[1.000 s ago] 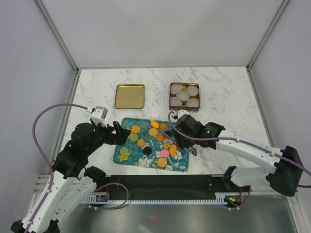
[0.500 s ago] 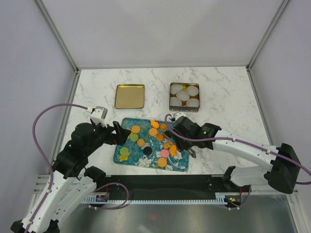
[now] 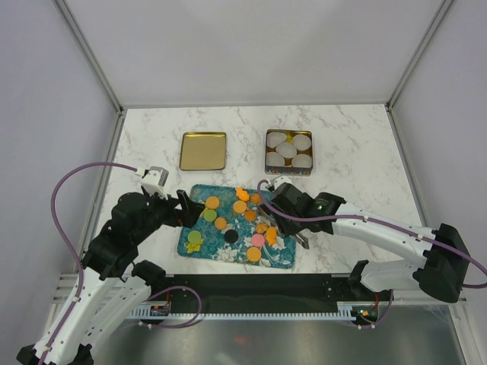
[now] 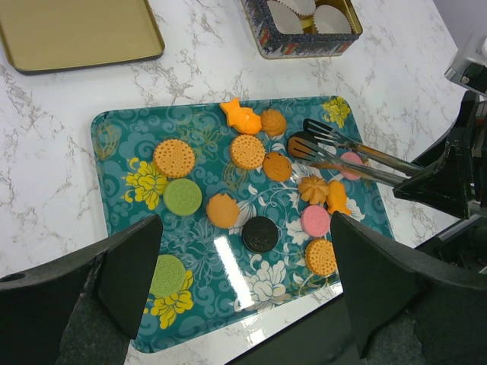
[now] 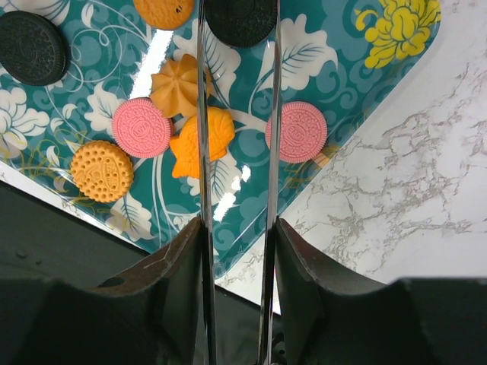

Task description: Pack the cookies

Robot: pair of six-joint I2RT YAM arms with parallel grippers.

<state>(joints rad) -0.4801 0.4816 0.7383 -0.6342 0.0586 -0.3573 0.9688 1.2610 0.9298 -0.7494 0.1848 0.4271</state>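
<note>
Teal floral tray (image 4: 114, 152) sits at the near edge of the marble desk (image 3: 358, 152) w/ the cookies (image 4: 247, 151) spread over it: orange, pink, green, black. R gripper (image 5: 237, 228) has its fingers (image 5: 179, 266) clenched on metal tongs (image 5: 201, 114); a black cookie (image 5: 240, 19) lies btw the tong arms on the tray's right part, contact unclear. L gripper (image 4: 245, 224) hangs over the tray's left side, fingers (image 4: 129, 262) released wide.

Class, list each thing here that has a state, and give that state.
Left gripper: open, empty.
Right gripper: shut on tongs.
Tongs: held, tips apart.
Tin: open, cups inside.
Gold tray: empty.
Cookies: loose on teal tray.
</note>
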